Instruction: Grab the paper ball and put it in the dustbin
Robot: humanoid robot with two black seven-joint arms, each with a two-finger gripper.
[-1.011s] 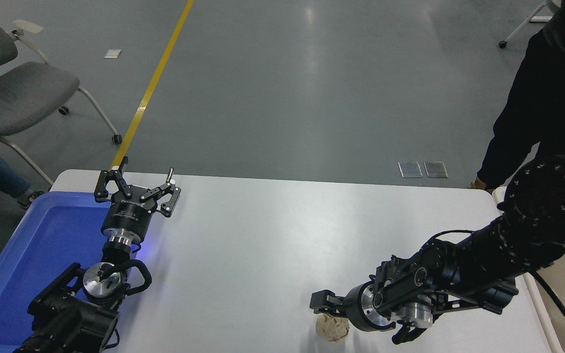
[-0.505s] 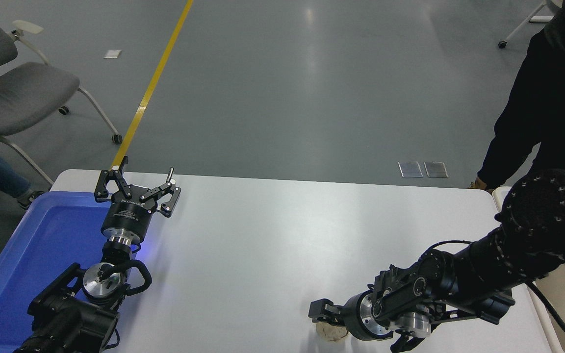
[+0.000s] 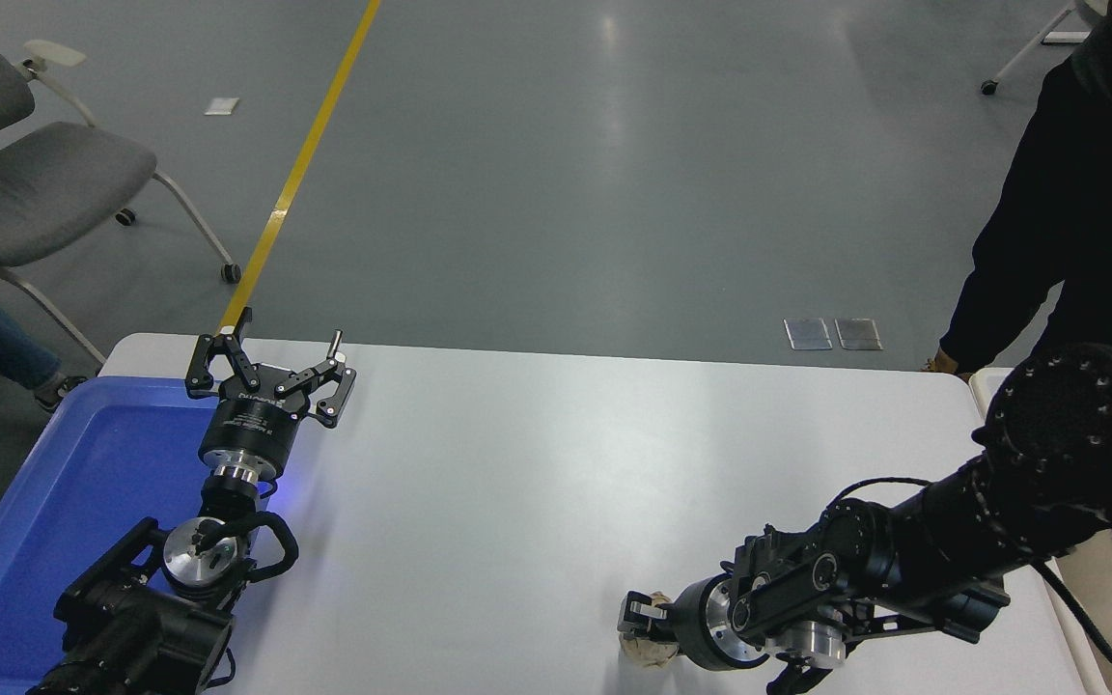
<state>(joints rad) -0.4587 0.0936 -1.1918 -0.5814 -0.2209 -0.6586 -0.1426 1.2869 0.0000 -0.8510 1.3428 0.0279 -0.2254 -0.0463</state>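
Right gripper [image 3: 640,629]: low over the counter's near edge, at about 5 o'clock in the head view, reaching leftward from the right arm.
Right fingers [image 3: 637,610]: drawn in around the paper ball; only one finger shows clearly above it, the other is hidden below the wrist, so the grip appears closed on the ball.
Paper ball [image 3: 647,653]: tan, crumpled, sitting at the counter's near edge right at the gripper's tip, partly covered by it.
Dustbin [image 3: 1108,579]: off-white tub at the counter's right side, around 4 o'clock, mostly hidden behind the right arm; only a slice of its wall shows.
Left gripper [image 3: 271,371]: parked at about 9 o'clock, over the inner edge of the blue tray, fingers spread apart and holding nothing.
Blue tray [image 3: 54,521]: lies at the counter's left side, toward 8 o'clock.
Counter [image 3: 517,463]: white.
Person [image 3: 1077,193]: in dark clothing, standing at 2 o'clock beyond the far right corner.
Chair [image 3: 25,183]: grey, on the floor at 10 o'clock.
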